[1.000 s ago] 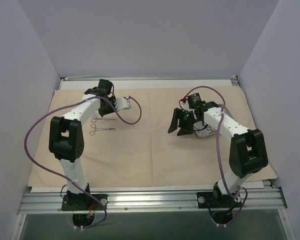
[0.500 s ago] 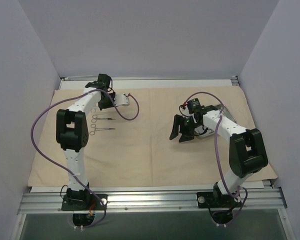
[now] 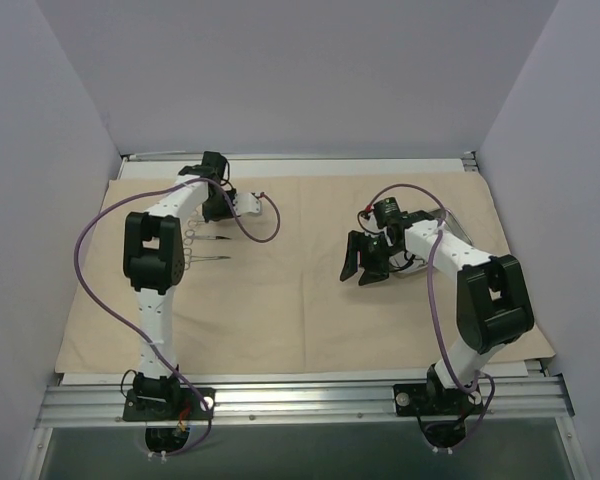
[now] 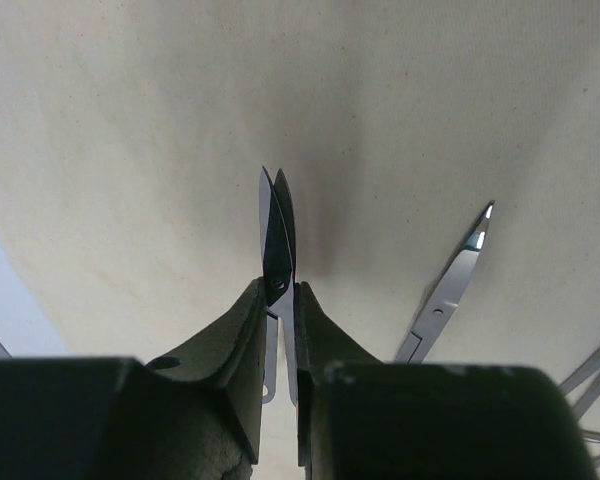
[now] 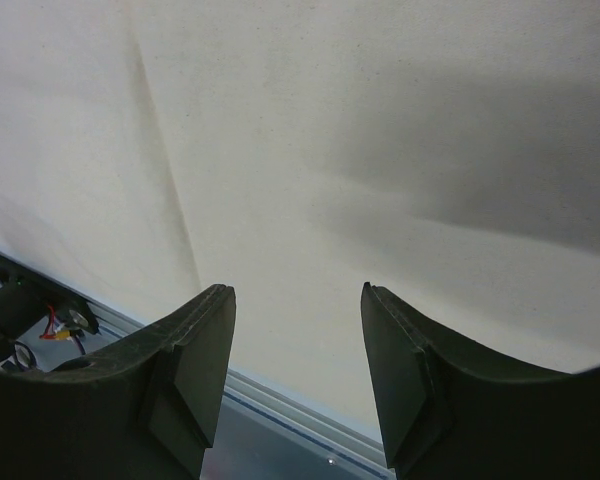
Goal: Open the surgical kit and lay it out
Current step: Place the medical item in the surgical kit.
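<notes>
Scissors (image 4: 277, 225) sit pinched near the pivot in left gripper (image 4: 278, 292), jaws clamped tight, blades pointing away, close over cloth wrap (image 3: 300, 300), which is spread flat. Laid instrument (image 3: 206, 240) and second laid instrument (image 3: 210, 259) lie parallel at the cloth's left. Best move: lower until steel touches cloth, parallel to them with no overlap, then release. Right gripper (image 5: 295, 292) is half open, empty, over cloth right of centre.

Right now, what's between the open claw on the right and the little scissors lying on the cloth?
Nothing, just bare beige cloth between the right gripper and the two instruments lying flat. The top view shows it.
</notes>
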Robot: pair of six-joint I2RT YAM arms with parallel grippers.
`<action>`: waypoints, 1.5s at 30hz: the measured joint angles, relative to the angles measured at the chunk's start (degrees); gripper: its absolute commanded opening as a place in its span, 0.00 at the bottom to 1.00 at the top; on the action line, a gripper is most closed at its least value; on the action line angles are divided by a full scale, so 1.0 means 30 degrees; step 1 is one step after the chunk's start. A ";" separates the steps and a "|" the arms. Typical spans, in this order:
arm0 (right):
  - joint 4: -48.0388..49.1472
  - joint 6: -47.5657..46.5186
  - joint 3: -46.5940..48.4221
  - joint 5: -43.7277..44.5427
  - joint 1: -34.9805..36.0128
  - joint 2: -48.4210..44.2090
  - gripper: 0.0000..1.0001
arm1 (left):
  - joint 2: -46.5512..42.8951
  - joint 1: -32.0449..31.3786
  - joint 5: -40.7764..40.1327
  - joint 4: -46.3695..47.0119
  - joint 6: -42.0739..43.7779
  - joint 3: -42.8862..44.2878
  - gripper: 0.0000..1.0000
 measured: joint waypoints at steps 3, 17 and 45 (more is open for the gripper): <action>-0.0007 -0.0007 0.0000 0.0051 0.0000 0.0284 0.53 | 0.0262 0.0015 0.0109 0.0029 0.0022 0.0240 0.02; -0.0015 -0.0007 0.0015 0.0138 -0.0007 0.0707 0.53 | 0.0729 0.0452 0.0430 0.0080 0.0029 0.0444 0.02; -0.0007 0.0000 0.0058 0.0146 -0.0044 0.1013 0.53 | 0.1056 0.0532 0.0794 0.0226 0.0306 0.0976 0.17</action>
